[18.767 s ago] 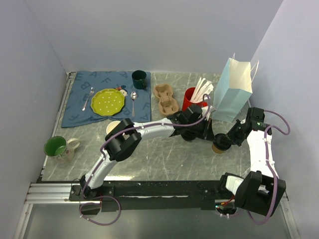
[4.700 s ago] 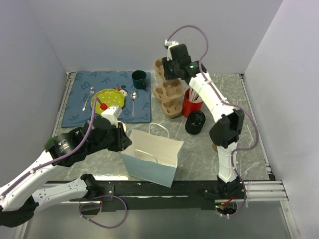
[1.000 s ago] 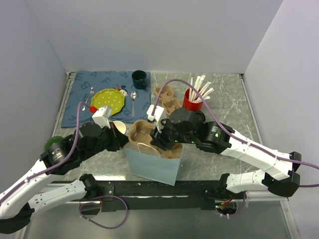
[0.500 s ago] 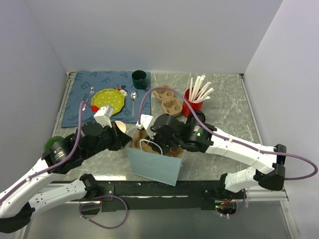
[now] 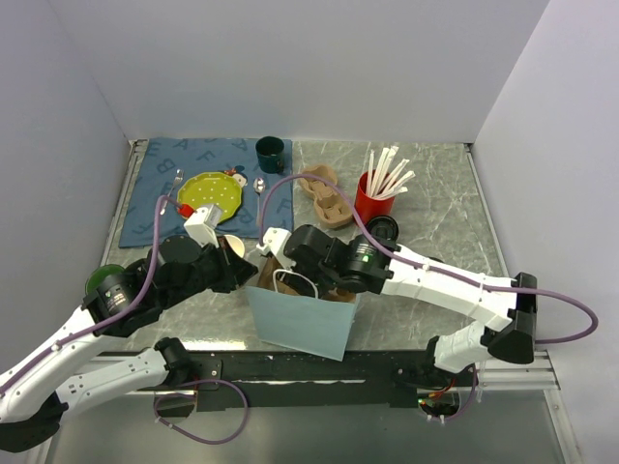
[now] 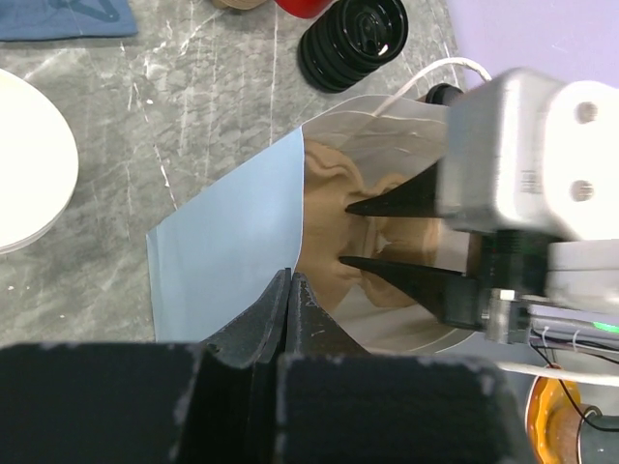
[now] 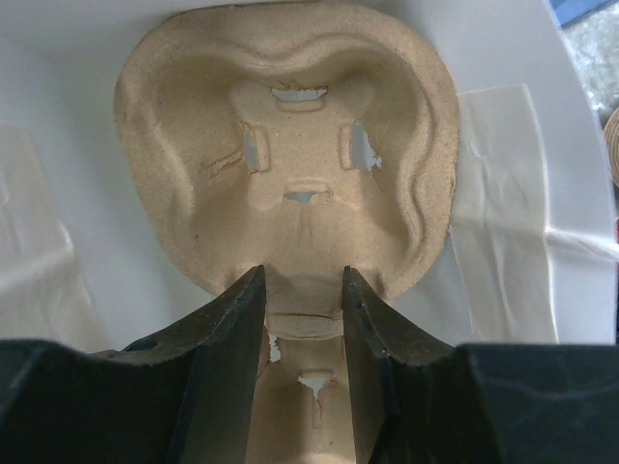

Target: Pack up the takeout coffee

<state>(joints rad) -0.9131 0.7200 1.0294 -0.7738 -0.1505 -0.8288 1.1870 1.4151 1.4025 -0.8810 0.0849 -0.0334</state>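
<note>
Can't spot the takeout coffee in any view; my right arm (image 5: pixel 455 285), stretched way over to the left, blocks plenty. Right gripper (image 7: pixel 303 290) is partway closed, clamping a pulp cup carrier (image 7: pixel 290 164) inside the paper bag (image 5: pixel 300 324). Left gripper (image 6: pixel 290 295) pinches the bag's rim tight.

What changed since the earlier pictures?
The paper bag moved from the far right to the near centre, left end effector pinching its rim. The right end effector lifted a cup carrier and lowered it into the bag. The plate and dark mug stayed.
</note>
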